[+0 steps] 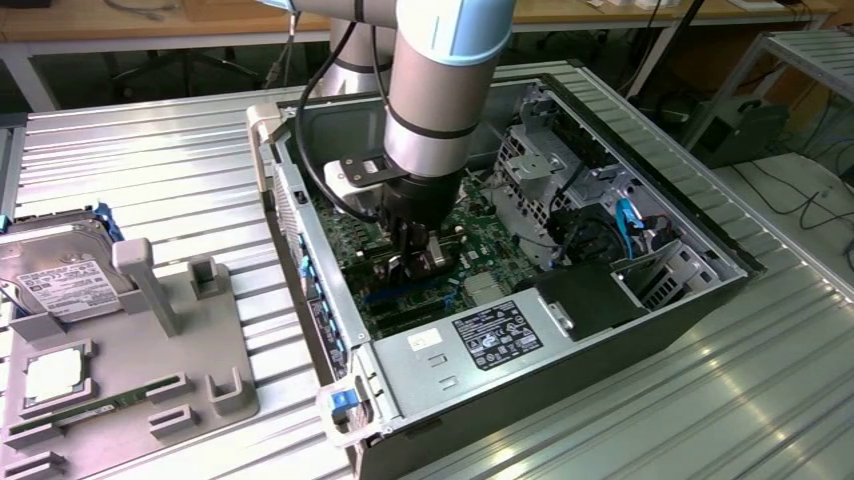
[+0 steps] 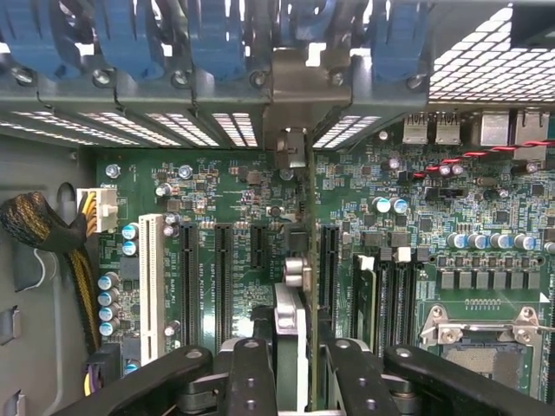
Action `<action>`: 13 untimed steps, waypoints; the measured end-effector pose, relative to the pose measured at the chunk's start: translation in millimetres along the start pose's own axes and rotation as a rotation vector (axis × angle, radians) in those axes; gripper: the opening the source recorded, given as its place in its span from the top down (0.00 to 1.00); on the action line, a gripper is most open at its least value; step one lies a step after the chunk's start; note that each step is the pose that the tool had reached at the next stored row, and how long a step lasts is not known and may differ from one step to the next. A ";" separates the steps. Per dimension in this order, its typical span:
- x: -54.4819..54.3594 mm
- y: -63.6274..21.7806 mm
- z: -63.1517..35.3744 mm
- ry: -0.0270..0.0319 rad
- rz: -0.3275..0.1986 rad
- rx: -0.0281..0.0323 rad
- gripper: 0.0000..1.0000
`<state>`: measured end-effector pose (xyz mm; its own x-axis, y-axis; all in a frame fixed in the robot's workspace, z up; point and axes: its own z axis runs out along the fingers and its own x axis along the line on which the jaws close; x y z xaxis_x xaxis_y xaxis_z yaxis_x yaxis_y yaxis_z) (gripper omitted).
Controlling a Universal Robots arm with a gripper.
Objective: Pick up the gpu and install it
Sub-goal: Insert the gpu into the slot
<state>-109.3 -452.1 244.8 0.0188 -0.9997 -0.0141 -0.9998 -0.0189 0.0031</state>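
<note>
My gripper [image 1: 416, 258] reaches down into the open computer case [image 1: 694, 235] and is shut on the gpu [image 2: 310, 260]. In the wrist view the gpu is a thin dark card seen edge-on, standing upright between my black fingers [image 2: 251, 373]. It hangs over the green motherboard [image 2: 234, 186], between two long black expansion slots [image 2: 328, 264]. Its silver bracket [image 2: 290, 147] lies against the case's rear slot openings. In the exterior view the card [image 1: 424, 262] is a small dark piece under the wrist, just above the board. I cannot tell if its edge sits in a slot.
A silver power supply [image 1: 501, 330] and a drive cage [image 1: 534, 170] flank the arm inside the case. A cable bundle [image 2: 43, 225] and the CPU socket [image 2: 486, 338] lie on either side of the card. A hard drive [image 1: 60, 265] and a grey fixture [image 1: 134, 370] holding a RAM stick [image 1: 94, 405] sit at the exterior view's left.
</note>
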 end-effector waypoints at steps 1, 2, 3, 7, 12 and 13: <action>0.0 0.0 0.1 -0.0037 0.000 0.0001 0.72; 0.0 0.0 0.1 -0.0064 0.000 0.0001 0.72; 0.0 0.0 0.0 -0.0094 0.000 0.0001 0.72; -0.1 0.0 0.2 -0.0114 0.000 0.0003 0.72; -0.1 0.0 0.2 -0.0115 0.000 0.0004 0.72; -0.1 0.0 0.2 -0.0115 0.000 0.0004 0.72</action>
<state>-109.3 -452.0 244.6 0.0188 -0.9995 -0.0256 -0.9998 -0.0189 0.0027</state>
